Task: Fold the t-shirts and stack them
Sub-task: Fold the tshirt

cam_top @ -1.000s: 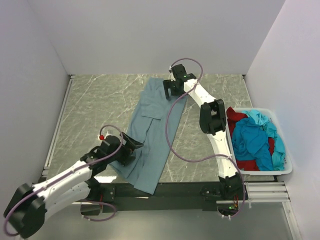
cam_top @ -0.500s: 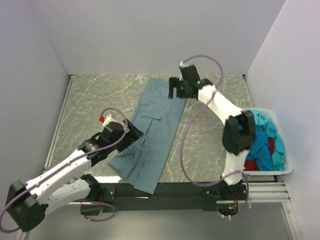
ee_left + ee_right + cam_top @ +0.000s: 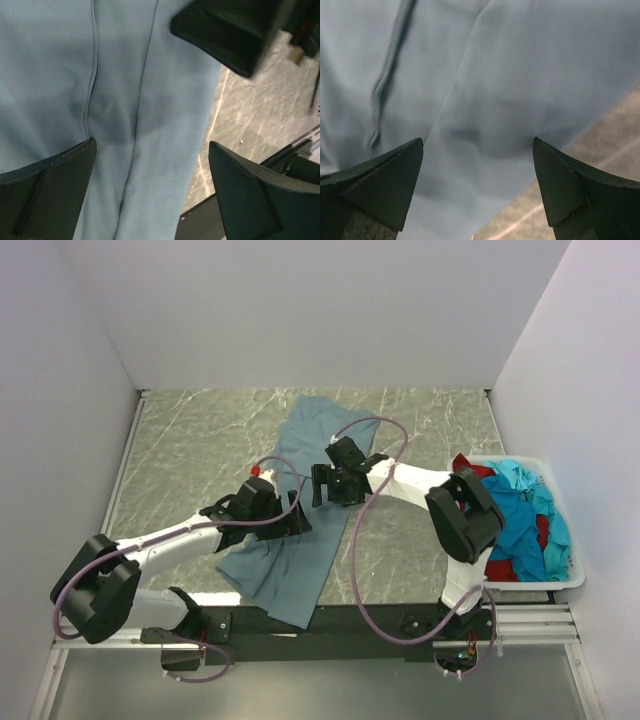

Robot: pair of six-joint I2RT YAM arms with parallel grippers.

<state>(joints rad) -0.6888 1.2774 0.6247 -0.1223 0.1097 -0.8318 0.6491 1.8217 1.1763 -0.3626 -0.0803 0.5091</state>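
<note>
A grey-blue t-shirt (image 3: 308, 435) lies folded into a long strip, running from the back middle of the table to its front edge. My left gripper (image 3: 293, 521) hovers open over the strip's middle, slightly toward the front; in the left wrist view the cloth (image 3: 125, 75) and its right edge show between the fingers (image 3: 50, 195). My right gripper (image 3: 321, 486) stands open just behind it, over the same cloth (image 3: 520, 75) near its right edge, and holds nothing. Turquoise (image 3: 505, 522) and dark red (image 3: 468, 470) t-shirts lie crumpled in the bin.
A white plastic bin (image 3: 573, 582) stands at the table's right side, near the wall. The marbled table top (image 3: 190, 450) shows on both sides of the strip. The right gripper's black body (image 3: 235, 30) hangs close in front of the left wrist camera.
The right gripper has come from the shirt's far end down to its middle. The left gripper has moved right and back onto the strip. Both now sit close together.
</note>
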